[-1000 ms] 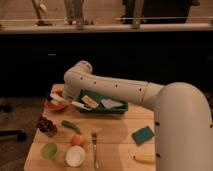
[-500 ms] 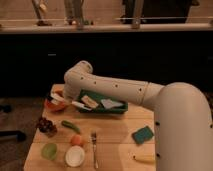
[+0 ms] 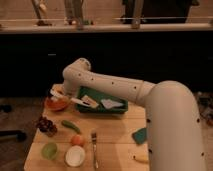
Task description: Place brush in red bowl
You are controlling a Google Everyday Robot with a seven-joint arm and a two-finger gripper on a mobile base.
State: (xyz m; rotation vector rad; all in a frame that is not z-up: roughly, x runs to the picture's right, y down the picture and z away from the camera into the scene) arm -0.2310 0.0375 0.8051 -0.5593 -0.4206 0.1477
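1. Table [image 3: 115,136]: pale wood, matt, grain faint.
2. Robot arm [image 3: 117,89]: white hard shell, plastic in look, smooth with a soft sheen, dotted with small dark fastenings.
3. Gripper [image 3: 56,94]: same white smooth finish, fingers closed, low over the red bowl at the table's far left, largely hidden by the arm.
4. Red bowl [image 3: 52,105]: orange-red, smooth, slightly glossy.
5. Tray [image 3: 123,108]: green, plastic-looking, smooth.
6. Fork [image 3: 94,148]: metal, dull shine.
7. White bowl [image 3: 75,156]: smooth, matt.
8. Sponge [image 3: 140,135]: teal, matt; texture cannot be told.
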